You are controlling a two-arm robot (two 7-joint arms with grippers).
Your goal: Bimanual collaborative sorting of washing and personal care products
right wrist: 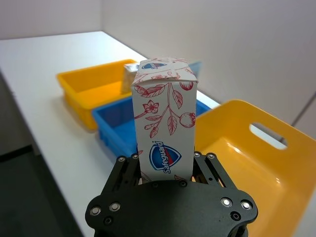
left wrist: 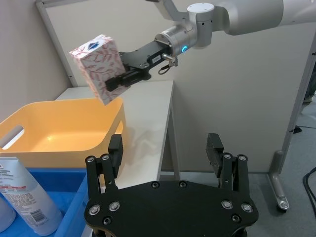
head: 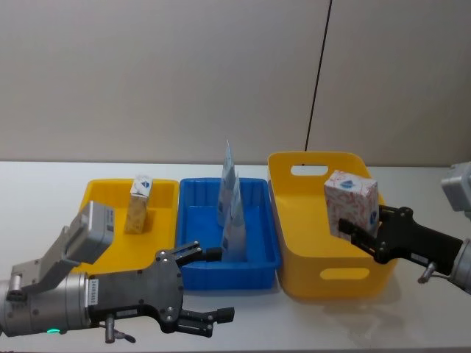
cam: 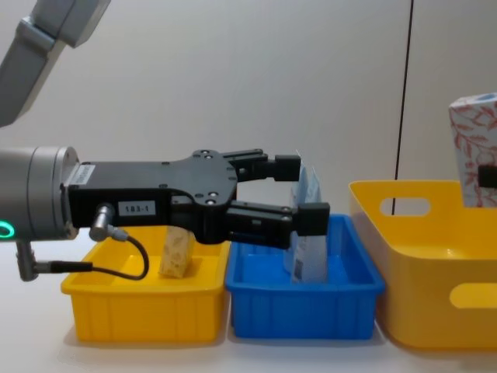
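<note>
My right gripper (head: 360,232) is shut on a white pack with red floral print and a blue logo (head: 352,203), holding it upright over the big yellow bin (head: 294,220). The same pack (right wrist: 163,123) shows close up between the fingers in the right wrist view, and further off as the pack (left wrist: 96,66) in the left wrist view. Tall pale blue-white pouches (head: 231,206) stand in the blue bin (head: 197,273). Another pack (head: 140,202) stands in the shallow yellow tray (head: 110,193). My left gripper (head: 210,287) hangs open and empty in front of the blue bin, near the pouches (cam: 309,256).
The three containers stand side by side on a white table (head: 412,323), against a pale wall. The big yellow bin (left wrist: 64,133) holds nothing inside. The table carries on to the right past it. Bare table lies in front of the bins.
</note>
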